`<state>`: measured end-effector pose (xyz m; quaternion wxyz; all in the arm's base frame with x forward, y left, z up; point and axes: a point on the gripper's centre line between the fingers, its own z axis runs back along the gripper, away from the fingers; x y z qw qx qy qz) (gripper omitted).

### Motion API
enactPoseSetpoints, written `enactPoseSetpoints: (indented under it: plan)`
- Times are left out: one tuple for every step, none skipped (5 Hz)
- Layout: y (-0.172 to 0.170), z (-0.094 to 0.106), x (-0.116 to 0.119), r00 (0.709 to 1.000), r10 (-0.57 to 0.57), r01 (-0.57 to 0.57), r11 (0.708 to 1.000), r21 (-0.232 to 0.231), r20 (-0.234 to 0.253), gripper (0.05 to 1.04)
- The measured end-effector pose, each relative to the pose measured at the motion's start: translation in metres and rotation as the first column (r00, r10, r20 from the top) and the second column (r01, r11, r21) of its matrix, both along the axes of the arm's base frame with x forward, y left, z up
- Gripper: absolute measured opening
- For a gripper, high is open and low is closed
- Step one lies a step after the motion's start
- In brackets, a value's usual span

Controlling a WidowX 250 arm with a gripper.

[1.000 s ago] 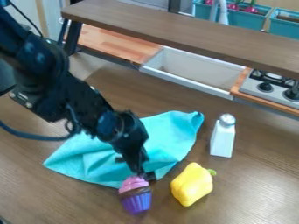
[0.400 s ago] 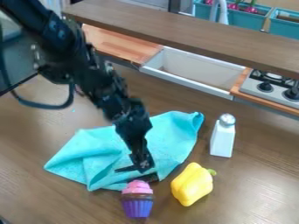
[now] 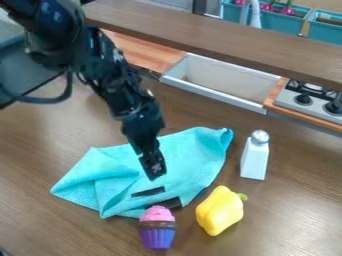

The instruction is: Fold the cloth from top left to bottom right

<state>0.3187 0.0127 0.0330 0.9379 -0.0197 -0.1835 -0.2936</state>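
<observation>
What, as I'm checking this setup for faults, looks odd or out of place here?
Two dark strips on the turquoise cloth, near the toy cupcake, look odd against the plain fabric; I can't tell what they are. The cloth is also rumpled. Nothing looks spilled.

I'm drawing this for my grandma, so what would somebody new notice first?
Probably the bright turquoise cloth, lying crumpled on the brown table, with the black gripper hanging down over it. Next, the yellow pepper just beside the cloth, and the toy cupcake with pink icing and a purple cup, near the cloth's front edge.
</observation>
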Motion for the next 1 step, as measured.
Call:
enactPoseSetpoints:
  plan:
    - [-0.0013,0.0144,-0.0012,0.993,0.109,-0.118,0.973,0.201,0.055,0.999]
